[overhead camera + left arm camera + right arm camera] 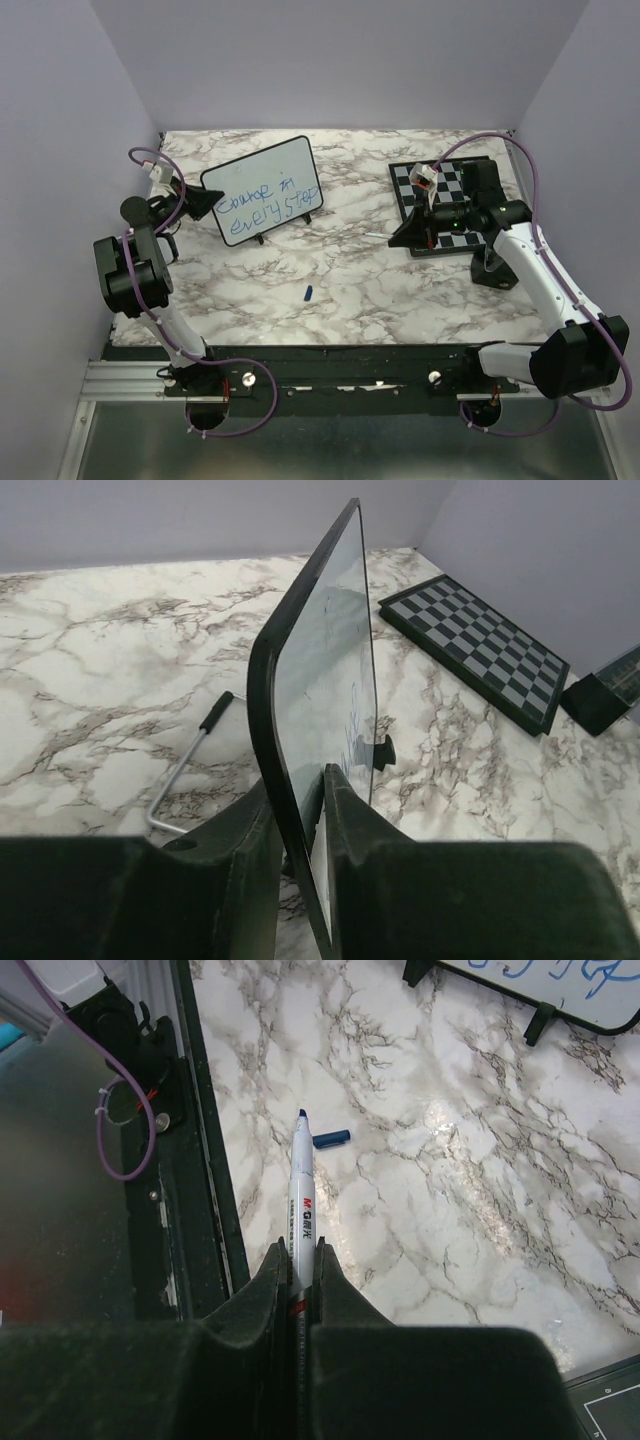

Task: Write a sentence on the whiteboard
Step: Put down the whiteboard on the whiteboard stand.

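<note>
**Whiteboard standing at the left rear, lettering showing**

The whiteboard (262, 190) is standing propped at the left rear of the table (380, 290), showing the blue sentence (265, 205) in two lines. The left gripper (298, 810) is straddling its left edge, one finger on each side; I cannot tell whether the jaws are pressing it. The right gripper (300, 1255) is hovering by the chessboard (455, 180), jaws clamping an uncapped marker (302, 1195). A blue cap (308, 292) is lying on the table, well apart from the whiteboard.

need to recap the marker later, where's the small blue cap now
In the top view the small blue plastic cap lies loose on the marble tabletop near the middle, in front of the black-framed white whiteboard.
</note>
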Motion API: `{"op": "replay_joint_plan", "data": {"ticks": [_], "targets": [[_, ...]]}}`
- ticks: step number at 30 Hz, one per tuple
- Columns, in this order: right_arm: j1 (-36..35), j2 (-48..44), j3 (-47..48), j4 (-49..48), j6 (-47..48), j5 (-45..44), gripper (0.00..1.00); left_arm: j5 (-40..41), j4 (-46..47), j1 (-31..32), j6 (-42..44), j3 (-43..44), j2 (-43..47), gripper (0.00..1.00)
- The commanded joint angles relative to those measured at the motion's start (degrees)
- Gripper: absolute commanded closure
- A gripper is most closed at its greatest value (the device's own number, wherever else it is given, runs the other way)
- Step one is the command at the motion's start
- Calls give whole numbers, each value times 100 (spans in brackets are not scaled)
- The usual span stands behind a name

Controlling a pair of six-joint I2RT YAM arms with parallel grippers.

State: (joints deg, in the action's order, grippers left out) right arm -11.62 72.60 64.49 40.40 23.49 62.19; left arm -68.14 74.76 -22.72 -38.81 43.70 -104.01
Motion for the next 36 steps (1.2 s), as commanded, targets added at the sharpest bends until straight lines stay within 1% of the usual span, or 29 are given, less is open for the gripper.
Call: {"op": "replay_joint_plan", "data": {"ticks": [1,4,5,7,8,17,21,23,24,26,28,29,30,33,36], "targets": [[-16,-9,108,64,51,-32,100,29,1708,-110,866,-99,-23,69],[-7,-9,108,55,42,-32,99,55,1735,-110,849,-108,-32,60],[-7,-9,108,55,42,-32,100,64,1735,-119,848,-108,-32,58],[-16,-9,108,55,42,-32,99,90,1744,-127,840,-108,-32,58],[-16,-9,108,55,42,-32,99,99,1744,-119,848,-116,-32,54],[-16,-26,117,64,51,-32,99,143,1761,-145,848,-178,20,51],[-16,-35,117,73,51,-23,99,327,1910,-268,787,-309,73,50],[-16,-53,117,73,51,-23,99,432,2007,-391,700,-362,117,40],[-16,-44,117,64,51,-23,99,555,2181,-452,542,-406,135,38],[-16,-53,108,64,51,-23,99,705,2192,-592,480,-450,240,33],[-16,-44,116,64,60,-32,100,872,2183,-646,497,-529,319,25],[-16,-53,117,73,60,-32,100,916,2183,-707,471,-547,389,12],[-7,-61,117,73,68,-32,99,960,2192,-742,436,-547,407,1],[-16,-62,108,56,60,-49,100,1285,2192,-839,243,-643,591,1],[-7,-35,99,47,60,-76,99,1777,2183,-935,-153,-810,925,1]]}}
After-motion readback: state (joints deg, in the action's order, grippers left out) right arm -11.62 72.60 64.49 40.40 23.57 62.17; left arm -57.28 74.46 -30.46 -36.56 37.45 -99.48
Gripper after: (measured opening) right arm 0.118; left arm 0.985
